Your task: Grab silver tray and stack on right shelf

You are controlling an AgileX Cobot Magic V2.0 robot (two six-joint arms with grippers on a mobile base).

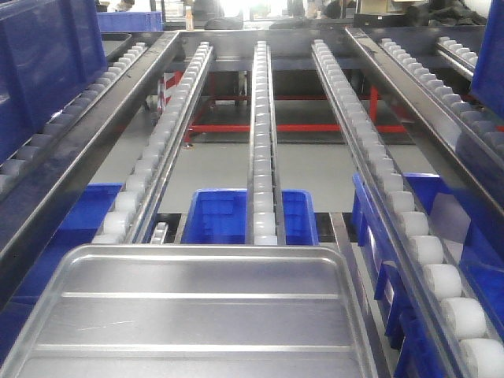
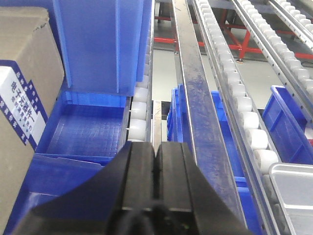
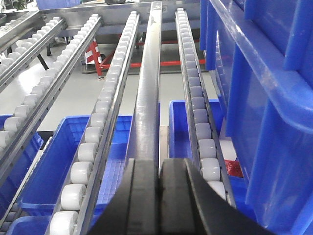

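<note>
Since the tray (image 1: pixel 197 315) is seen lying flat across the low near end of the rack (image 1: pixel 264 157), apparently borne on its white rollers and held by neither claw, the step in hand is judged to be the reach for it, with the grab not yet made. Whether this spot counts as its place on the shelf cannot be settled. From the left wrist only a rounded corner of the tray (image 2: pixel 296 191) is shown, low and to the right of the left claw (image 2: pixel 156 156), near it but apart. That claw's fingers are pressed together on nothing, and the right claw (image 3: pixel 160 171) is likewise closed and empty, with no tray in its view. For the next move the fingers would have to be parted and brought onto the raised rim. Blue bins (image 1: pixel 220 216) are seen beneath the rails.
</note>
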